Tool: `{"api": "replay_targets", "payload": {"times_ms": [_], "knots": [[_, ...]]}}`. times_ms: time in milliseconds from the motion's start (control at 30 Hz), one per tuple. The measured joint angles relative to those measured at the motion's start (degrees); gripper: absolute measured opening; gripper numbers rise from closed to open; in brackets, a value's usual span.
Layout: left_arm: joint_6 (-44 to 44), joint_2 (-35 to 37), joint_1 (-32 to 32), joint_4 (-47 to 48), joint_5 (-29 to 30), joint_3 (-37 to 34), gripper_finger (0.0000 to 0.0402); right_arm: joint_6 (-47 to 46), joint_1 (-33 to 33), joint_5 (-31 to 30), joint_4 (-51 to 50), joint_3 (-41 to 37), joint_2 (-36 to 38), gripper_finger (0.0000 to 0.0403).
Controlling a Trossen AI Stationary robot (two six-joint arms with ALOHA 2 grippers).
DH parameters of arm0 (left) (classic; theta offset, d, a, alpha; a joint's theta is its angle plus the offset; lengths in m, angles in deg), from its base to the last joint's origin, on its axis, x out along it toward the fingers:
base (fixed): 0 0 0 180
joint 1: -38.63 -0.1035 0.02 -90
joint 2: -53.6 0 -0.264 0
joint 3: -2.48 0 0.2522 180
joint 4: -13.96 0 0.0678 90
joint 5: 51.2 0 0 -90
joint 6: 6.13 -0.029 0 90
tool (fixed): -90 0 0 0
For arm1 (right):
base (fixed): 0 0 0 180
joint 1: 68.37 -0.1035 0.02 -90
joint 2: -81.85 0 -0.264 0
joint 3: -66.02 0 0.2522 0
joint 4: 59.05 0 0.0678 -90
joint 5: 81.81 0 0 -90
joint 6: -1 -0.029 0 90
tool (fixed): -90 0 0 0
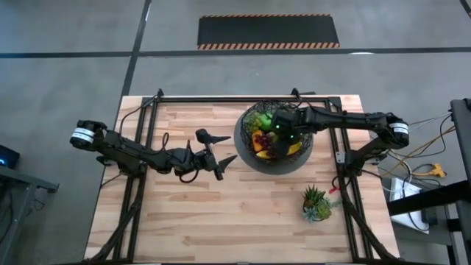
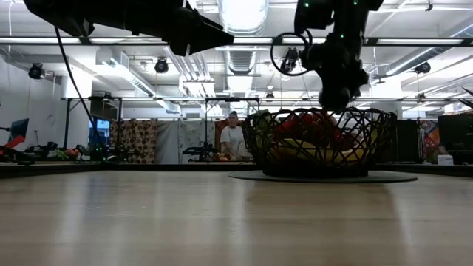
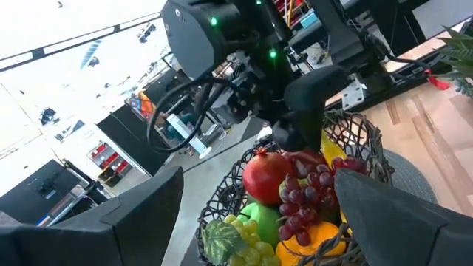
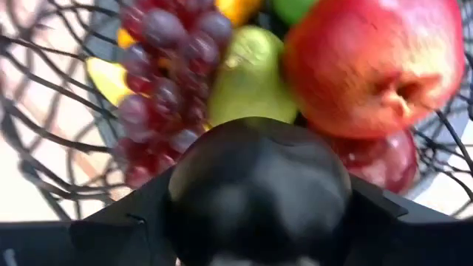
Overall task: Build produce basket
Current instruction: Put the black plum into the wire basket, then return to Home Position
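Evenly lit from overhead ceiling strips (image 2: pixel 244 15), blown out to white glare in low and left wrist views. Soft, faint shadows on the table (image 1: pixel 221 221). Right wrist view heavily blurred, near fruit out of focus.

A round black woven-wire basket (image 3: pixel 362 144) holds a red toy fruit (image 3: pixel 264 176), purple grapes (image 3: pixel 307 193), pale green grapes (image 3: pixel 247 233) and an orange piece (image 3: pixel 314 242), on a pale striped wooden table (image 1: pixel 221 221).

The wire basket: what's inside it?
The basket holds a big red fruit, purple grapes, green grapes, an orange piece and something yellow. Whatever lies under that pile is covered.
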State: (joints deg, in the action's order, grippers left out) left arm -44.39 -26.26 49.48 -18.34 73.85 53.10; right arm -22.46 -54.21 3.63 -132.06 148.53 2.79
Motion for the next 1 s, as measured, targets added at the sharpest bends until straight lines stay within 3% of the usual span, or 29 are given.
{"api": "replay_targets", "payload": {"times_ms": [300,600,800,900,1000], "knots": [[0.02,0.0,0.0,0.02,2.03,-0.26,0.0334,0.77,2.06,0.03,-2.16,-2.76,0.0,0.0255],[0.28,0.0,0.0,0.04,2.13,-0.46,0.0334,0.91,2.02,0.02,-1.94,-3.44,-0.02,0.0323],[0.87,3.08,-0.04,3.23,8.59,-1.89,0.0334,1.12,1.87,-1.69,-1.65,-3.23,1.88,0.0349],[3.58,7.24,-0.02,7.06,5.45,-4.18,0.0334,1.77,0.94,-6.34,-0.69,-3.33,4.31,0.0346],[8.47,13.18,-0.02,13.07,-2.98,-6.84,0.0334,3.76,-0.32,-9.77,2.29,-3.88,7.59,0.0339]]}}
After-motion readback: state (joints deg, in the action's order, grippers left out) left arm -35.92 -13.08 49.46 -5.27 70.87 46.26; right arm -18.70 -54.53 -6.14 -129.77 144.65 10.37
